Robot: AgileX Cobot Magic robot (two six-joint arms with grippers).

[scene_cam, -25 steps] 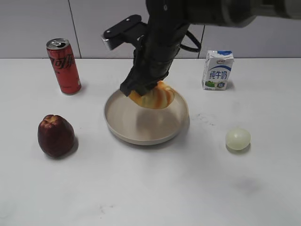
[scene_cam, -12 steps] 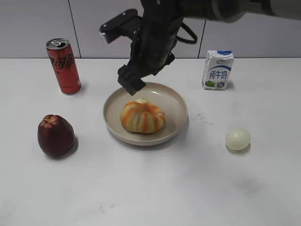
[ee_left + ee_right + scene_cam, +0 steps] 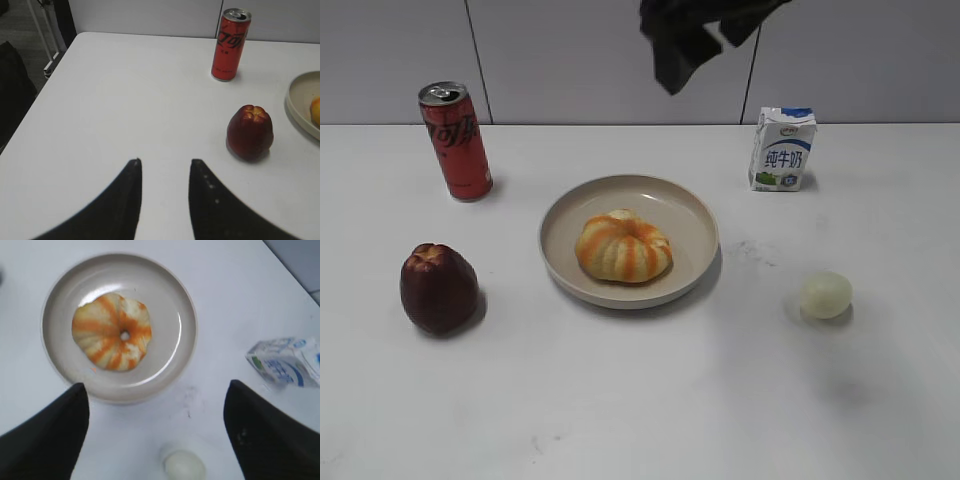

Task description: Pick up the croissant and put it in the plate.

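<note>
The croissant (image 3: 623, 247), lumpy with orange and cream stripes, lies inside the beige plate (image 3: 690, 212) at the table's middle. It shows from above in the right wrist view (image 3: 111, 331), resting left of centre in the plate (image 3: 175, 320). My right gripper (image 3: 156, 387) is wide open and empty, high above the plate; in the exterior view only its dark tip (image 3: 685, 45) shows at the top edge. My left gripper (image 3: 165, 162) is open and empty over bare table at the left. A plate rim (image 3: 300, 100) shows at that view's right edge.
A red cola can (image 3: 454, 139) stands at the back left. A dark maroon apple-like fruit (image 3: 439, 287) sits front left. A milk carton (image 3: 782, 149) stands back right. A pale egg-like ball (image 3: 826, 295) lies right of the plate. The table's left edge (image 3: 50, 65) is near my left gripper.
My right gripper let go of the croissant, which now rests in the plate, and rose up and to the right, almost out of the exterior view.
</note>
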